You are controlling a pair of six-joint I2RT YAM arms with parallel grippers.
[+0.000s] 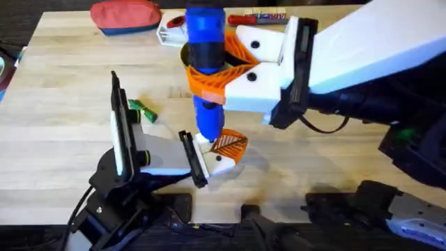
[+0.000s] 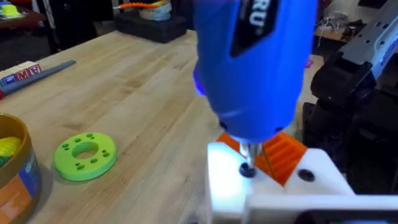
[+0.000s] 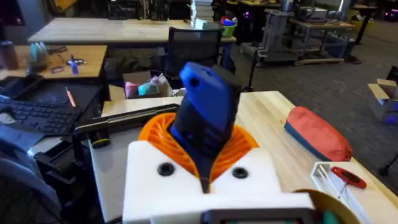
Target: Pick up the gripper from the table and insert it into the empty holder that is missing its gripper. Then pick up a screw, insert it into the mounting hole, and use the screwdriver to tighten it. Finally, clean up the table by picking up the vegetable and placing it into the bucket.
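My right gripper point(image 1: 212, 70) is shut on the blue screwdriver point(image 1: 205, 42) and holds it upright over the table's middle. White fingers point(image 3: 155, 180) with orange ribbed pads clamp its handle point(image 3: 208, 118). The bit sits on a dark screw point(image 2: 247, 169) in the cream-white holder point(image 2: 227, 180). The orange gripper point(image 2: 287, 155) is seated in that holder. The holder is part of my left gripper point(image 1: 212, 162). The green vegetable point(image 1: 143, 111) lies on the table left of the screwdriver. The bucket point(image 2: 13, 177) stands behind, with yellow items inside.
A green ring-shaped disc point(image 2: 86, 155) lies beside the bucket. A red pouch point(image 1: 125, 15), a white box point(image 1: 171, 33) and a red-handled tool point(image 1: 258, 19) sit along the far edge. The right arm spans the right half of the table.
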